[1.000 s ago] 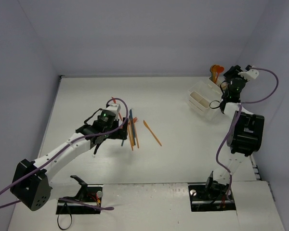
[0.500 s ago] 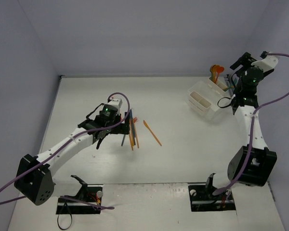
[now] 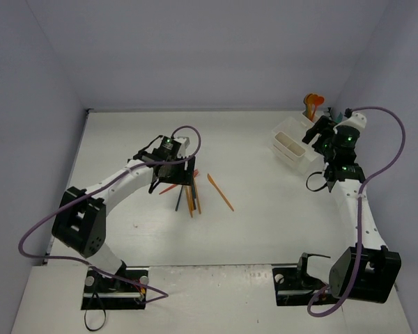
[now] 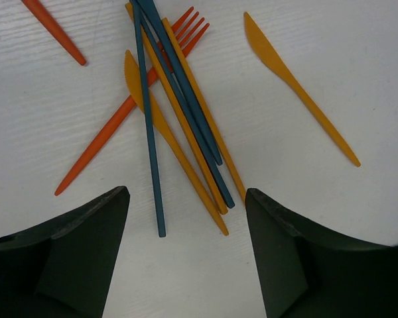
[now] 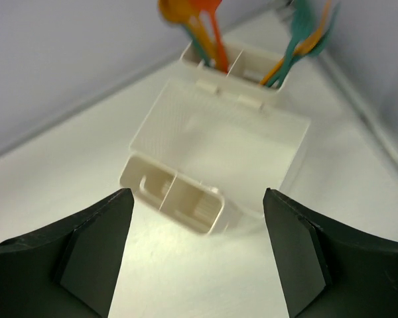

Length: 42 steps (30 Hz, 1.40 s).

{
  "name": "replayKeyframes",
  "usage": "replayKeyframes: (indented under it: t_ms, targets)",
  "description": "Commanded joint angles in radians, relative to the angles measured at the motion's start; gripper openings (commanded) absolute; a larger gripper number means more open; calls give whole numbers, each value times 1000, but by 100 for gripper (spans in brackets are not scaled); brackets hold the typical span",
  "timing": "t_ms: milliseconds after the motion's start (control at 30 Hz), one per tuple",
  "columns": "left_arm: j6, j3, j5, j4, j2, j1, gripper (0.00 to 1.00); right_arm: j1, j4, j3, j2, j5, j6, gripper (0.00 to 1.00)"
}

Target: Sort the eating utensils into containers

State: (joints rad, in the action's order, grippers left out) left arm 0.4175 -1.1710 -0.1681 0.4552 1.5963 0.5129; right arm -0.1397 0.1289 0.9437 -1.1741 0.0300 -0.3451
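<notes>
Left wrist view: hovered with left hand (image 4: 187,199) spread wide, gripping nothing, over a crossed heap of eating utensils (image 4: 179,119) on the surface (image 4: 358,53), one yellow-orange knife (image 4: 298,93) lying apart. Seemed partly done: orange and teal pieces (image 5: 209,33) already upright in the far containers (image 5: 252,69), nearer bins (image 5: 176,195) apparently bare. Held right hand (image 5: 198,195) released too, facing them. Could not count the blurred upright pieces; lost the heap's top past the frame edge.

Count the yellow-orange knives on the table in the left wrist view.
2: a lone knife at right, a second knife in the crossed pile. Some of it runs off-frame, so maybe more.
</notes>
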Motion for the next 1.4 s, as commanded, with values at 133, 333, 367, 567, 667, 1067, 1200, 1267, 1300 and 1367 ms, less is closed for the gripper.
replayKeyframes:
  t_ms: [133, 333, 367, 567, 667, 1067, 1200, 1267, 1300, 1367]
  targets:
    - [-245, -144, 42, 118, 72, -41, 51, 48, -5, -88, 105, 149, -41, 77]
    - [-372, -130, 53, 112, 112, -69, 25, 62, -15, -117, 144, 177, -36, 78]
    - [-382, -128, 50, 102, 127, -70, 25, 64, -15, -118, 146, 180, -35, 78]
    - [-439, -135, 20, 49, 193, -79, 28, 73, -21, -121, 151, 195, -31, 79]
    - [-467, -146, 13, 47, 225, -92, 32, 75, -24, -124, 152, 204, -28, 79]
    - [-473, -141, -18, 21, 316, -100, 28, 84, -38, -128, 150, 224, -7, 80]
    - [-476, -134, 10, 13, 304, -99, 8, 84, -40, -130, 148, 232, -3, 81]
    - [-479, -140, 19, 14, 299, -99, 2, 85, -40, -133, 151, 235, -8, 81]
    - [-482, -143, 22, 14, 295, -99, 1, 84, -40, -134, 152, 236, -8, 81]
    - [-483, -144, 27, 10, 284, -99, 0, 84, -40, -134, 154, 238, -9, 81]
